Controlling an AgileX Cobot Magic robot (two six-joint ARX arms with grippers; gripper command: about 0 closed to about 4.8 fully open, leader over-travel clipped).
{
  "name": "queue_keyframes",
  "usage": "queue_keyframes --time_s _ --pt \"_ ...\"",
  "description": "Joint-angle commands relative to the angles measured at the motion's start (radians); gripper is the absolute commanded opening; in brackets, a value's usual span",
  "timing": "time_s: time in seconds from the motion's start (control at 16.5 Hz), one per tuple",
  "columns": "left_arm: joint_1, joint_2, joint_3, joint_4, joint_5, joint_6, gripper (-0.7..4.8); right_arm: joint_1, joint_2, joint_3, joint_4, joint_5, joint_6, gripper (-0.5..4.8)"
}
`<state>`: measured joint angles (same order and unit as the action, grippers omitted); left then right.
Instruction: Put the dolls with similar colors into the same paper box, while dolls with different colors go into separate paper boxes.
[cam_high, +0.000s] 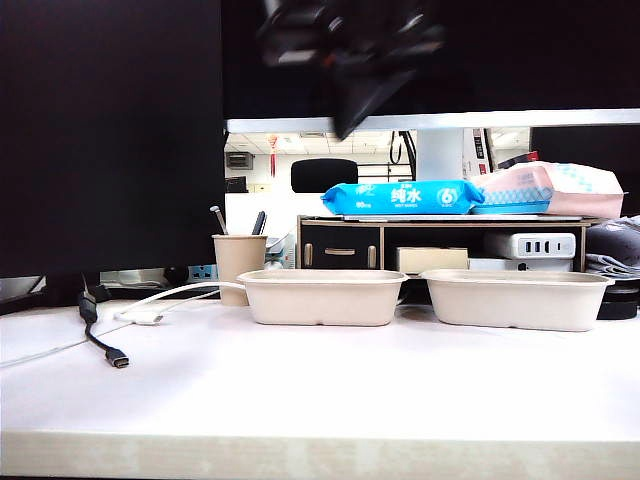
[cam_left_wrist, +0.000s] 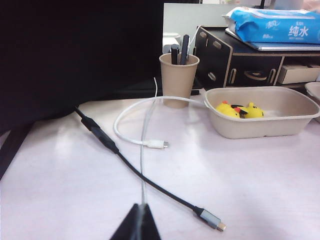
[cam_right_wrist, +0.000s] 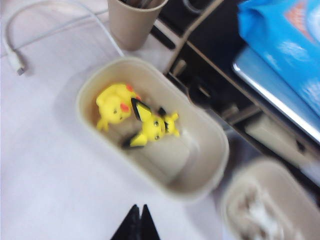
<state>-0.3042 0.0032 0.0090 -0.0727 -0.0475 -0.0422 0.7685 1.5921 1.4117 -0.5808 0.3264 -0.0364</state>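
Observation:
Two beige paper boxes stand side by side on the white table, the left box (cam_high: 322, 300) and the right box (cam_high: 515, 302). In the left box (cam_left_wrist: 260, 129) (cam_right_wrist: 200, 142) lie two dolls, a yellow one with red spots (cam_right_wrist: 115, 106) (cam_left_wrist: 226, 109) and a yellow creature with black ears (cam_right_wrist: 152, 125) (cam_left_wrist: 250, 110). The right box (cam_right_wrist: 240, 190) holds blurred white shapes (cam_right_wrist: 257, 217). My right gripper (cam_right_wrist: 138, 210) is shut and empty, high above the left box, and blurred in the exterior view (cam_high: 345, 110). My left gripper (cam_left_wrist: 141, 212) is shut, well above the table in front of the cables.
A beige cup with pens (cam_high: 238, 262) (cam_left_wrist: 178, 77) stands left of the boxes. A white cable (cam_left_wrist: 132, 135) and a black cable with a plug (cam_left_wrist: 210, 218) lie on the table's left part. A dark shelf (cam_high: 340, 245) behind carries a blue wipes pack (cam_high: 400, 197).

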Motion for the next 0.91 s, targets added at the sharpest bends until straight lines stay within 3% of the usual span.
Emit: queue_keyframes --time_s 0.06,0.24,0.36,0.54,0.91 --pt "0.037 0.0 0.001 -0.001 0.01 0.001 -0.05 0.004 -0.169 -0.14 0.067 0.016 0.045 -0.02" --pt "0.133 0.0 0.0 0.0 0.004 0.002 -0.05 0.0 -0.4 -0.302 0.103 0.065 0.063 -0.02" --pt "0.139 0.0 0.001 -0.001 0.002 0.001 -0.05 0.001 -0.513 -0.363 0.105 0.067 0.065 -0.02" --pt "0.139 0.0 0.0 0.0 0.003 0.001 -0.05 0.001 -0.661 -0.433 0.107 0.151 0.09 -0.02" --pt "0.137 0.0 0.001 -0.001 0.003 0.001 -0.05 0.0 -0.836 -0.49 0.077 0.144 0.089 -0.01"
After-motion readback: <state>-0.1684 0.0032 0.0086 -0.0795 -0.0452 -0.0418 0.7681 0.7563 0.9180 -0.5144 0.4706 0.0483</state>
